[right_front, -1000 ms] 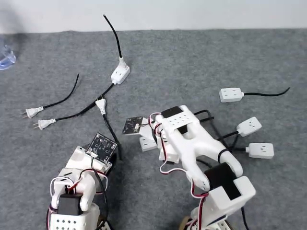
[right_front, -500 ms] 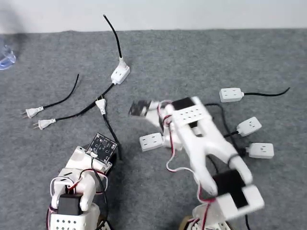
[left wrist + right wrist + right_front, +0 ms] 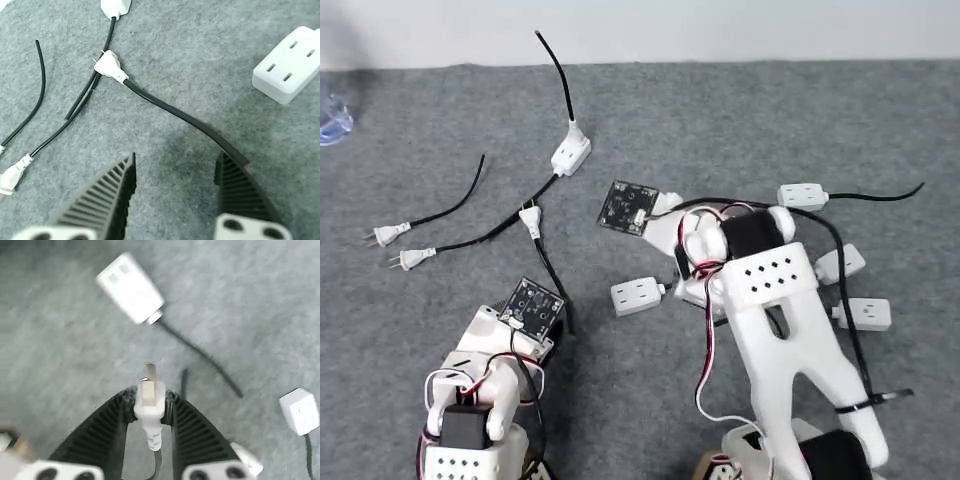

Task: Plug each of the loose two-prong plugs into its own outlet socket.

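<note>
The right arm swung round since 1 second ago, uncovering a socket. Its right hand, at 2 o'clock from that socket, is clamped on a plug. The left hand, at 7 o'clock on the worktop, gapes open above a black cable.

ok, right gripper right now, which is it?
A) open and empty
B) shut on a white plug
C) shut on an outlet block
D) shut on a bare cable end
B: in the right wrist view the right gripper is clamped on a white plug, with the prongs sticking out past the fingertips.
</note>
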Tool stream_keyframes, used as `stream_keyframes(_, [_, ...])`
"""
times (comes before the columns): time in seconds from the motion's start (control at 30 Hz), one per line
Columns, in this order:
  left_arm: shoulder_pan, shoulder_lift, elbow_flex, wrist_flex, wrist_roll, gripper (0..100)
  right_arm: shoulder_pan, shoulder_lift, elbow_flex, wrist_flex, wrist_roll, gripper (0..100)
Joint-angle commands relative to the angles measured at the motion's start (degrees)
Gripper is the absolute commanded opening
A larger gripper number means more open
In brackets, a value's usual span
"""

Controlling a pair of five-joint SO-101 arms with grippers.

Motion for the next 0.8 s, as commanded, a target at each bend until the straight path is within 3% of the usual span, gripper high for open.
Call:
stream_keyframes(0.0, [0.35,-0.44,-0.31,-0.18,0.44,24,-2.86,2.24,-7.82,8.57,1.85,0.8])
stream_keyframes(0.23, [0.35,-0.44,-0.31,-0.18,0.44,24,-9.01,20.35,-7.82,9.63,4.92,0.9])
stream_keyframes(0.53, [0.35,-0.44,-0.31,-0.18,0.44,24,-14.02,34.86,-2.73,-7.25,4.57,0.9])
stream_keyframes(0.77, [0.35,-0.44,-0.31,-0.09,0.44,24,-14.81,44.26,-3.25,-12.97,0.35,0.9])
